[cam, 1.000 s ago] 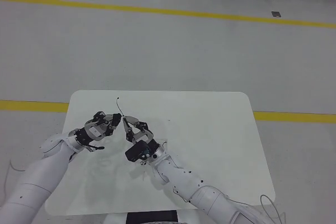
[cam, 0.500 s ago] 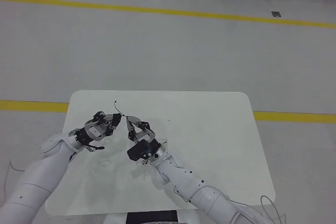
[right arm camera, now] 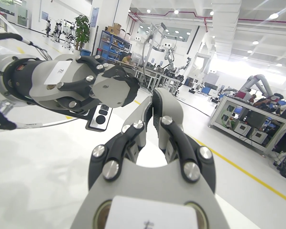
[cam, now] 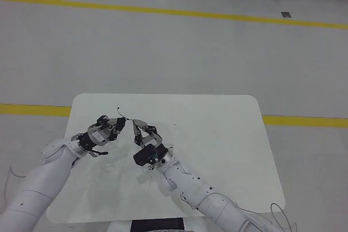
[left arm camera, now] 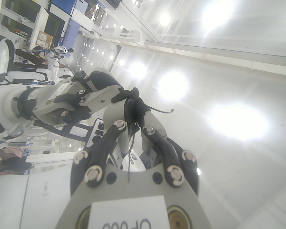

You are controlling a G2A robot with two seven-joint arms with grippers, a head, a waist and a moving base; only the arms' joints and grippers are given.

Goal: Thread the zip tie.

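Holding black zip tie [left arm camera: 131, 144] aloft near counter [cam: 220, 122] far-left corner: left gripper [left arm camera: 134, 107], jaws clamped on strap. Opposite, right gripper [right arm camera: 152, 103] jaws pressed together, tips touching tie; grip unclear.

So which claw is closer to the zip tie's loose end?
Left. The left gripper pinches the zip tie just short of that end; the right gripper sits beside it, tip to tip, slightly farther off.

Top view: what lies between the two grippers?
In the top view, a short stretch of the black zip tie between the left gripper and the right gripper; the zip tie sticks out of the left one.
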